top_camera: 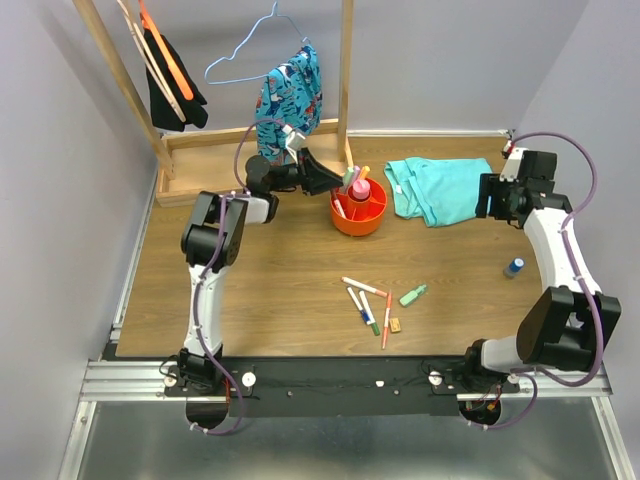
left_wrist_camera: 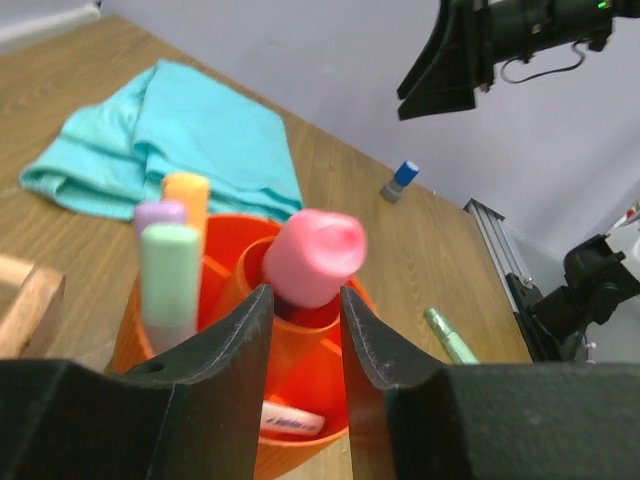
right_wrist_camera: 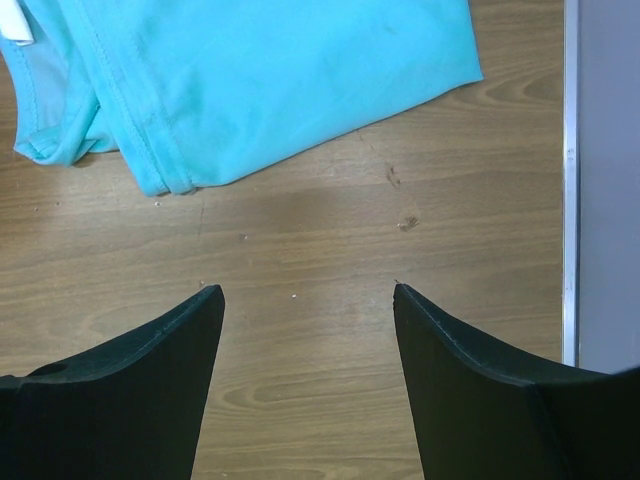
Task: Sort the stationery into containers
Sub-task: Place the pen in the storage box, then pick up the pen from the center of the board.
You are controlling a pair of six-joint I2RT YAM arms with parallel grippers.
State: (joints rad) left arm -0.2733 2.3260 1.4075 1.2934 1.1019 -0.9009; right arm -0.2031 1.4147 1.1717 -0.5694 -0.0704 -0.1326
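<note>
Glossy orange plastic bowl [top_camera: 358,227]; matt wood-grain table [right_wrist_camera: 300,260]; soft teal cloth [right_wrist_camera: 250,70].

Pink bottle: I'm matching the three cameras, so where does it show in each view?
Top external: pink bottle upper middle, standing in the middle of the orange bowl, by the left gripper.
Left wrist: picture centre, just past the gripper, in the bowl's middle cup.
Right wrist: not in it.
Shared landmark: the teal cloth, right of the bowl from above, upper left in both wrist views.

Spread fingers [right_wrist_camera: 110,400], teal cloth [right_wrist_camera: 250,70], wooden table [right_wrist_camera: 320,250]
</note>
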